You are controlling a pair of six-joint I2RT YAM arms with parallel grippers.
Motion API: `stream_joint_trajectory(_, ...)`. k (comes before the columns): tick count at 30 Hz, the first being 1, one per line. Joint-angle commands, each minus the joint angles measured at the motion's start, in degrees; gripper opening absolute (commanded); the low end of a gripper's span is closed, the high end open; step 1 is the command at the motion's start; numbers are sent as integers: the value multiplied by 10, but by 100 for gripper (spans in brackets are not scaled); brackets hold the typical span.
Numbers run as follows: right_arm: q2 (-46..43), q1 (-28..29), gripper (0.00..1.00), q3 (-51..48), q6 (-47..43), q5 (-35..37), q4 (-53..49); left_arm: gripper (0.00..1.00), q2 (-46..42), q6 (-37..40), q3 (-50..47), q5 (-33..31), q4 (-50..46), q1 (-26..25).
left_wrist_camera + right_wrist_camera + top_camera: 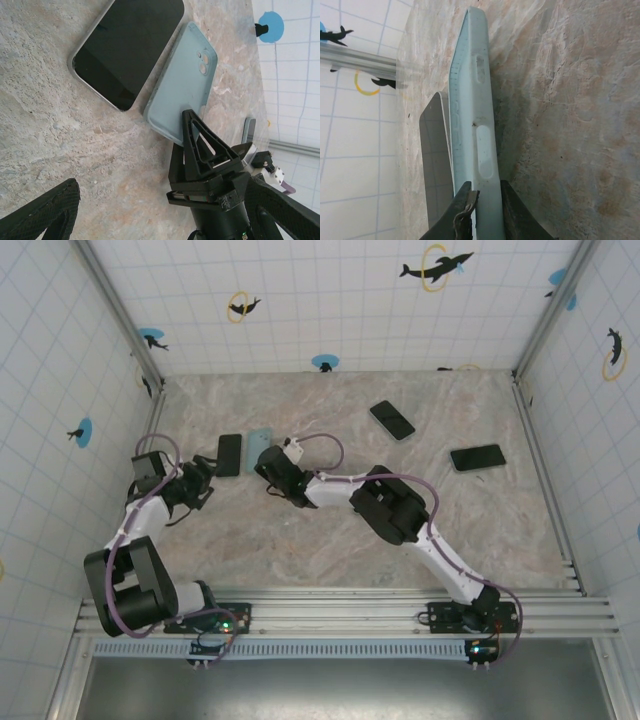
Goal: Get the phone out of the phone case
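Observation:
The phone (228, 454) lies screen up on the marble table, bare and out of the case. Just to its right is the light blue phone case (259, 450), tilted up on one long edge with its camera holes showing in the left wrist view (185, 85). My right gripper (272, 465) is shut on the case's near end. In the right wrist view its fingers (487, 192) pinch the case's side wall (470, 100), with the phone (437, 165) beyond it. My left gripper (203, 488) stands open just left of the phone, holding nothing.
Two other dark phones lie farther right, one (392, 420) toward the back and one (477, 457) near the right wall. Tiled walls close in the table on three sides. Bare marble stretches in front of the arms.

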Motion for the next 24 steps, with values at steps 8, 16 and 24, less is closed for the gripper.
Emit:
stream_joint_trajectory(8, -13, -5, 30, 24, -95, -5, -41, 87, 4, -10, 5, 10, 11, -11)
stream_joint_trajectory(16, -39, -8, 42, 26, -158, 4, -95, 87, 5, -11, -3, 15, 21, -13)
stream_joint_trajectory(24, -70, -11, 51, 26, -243, 7, -120, 87, -1, -11, -5, 21, 23, -14)
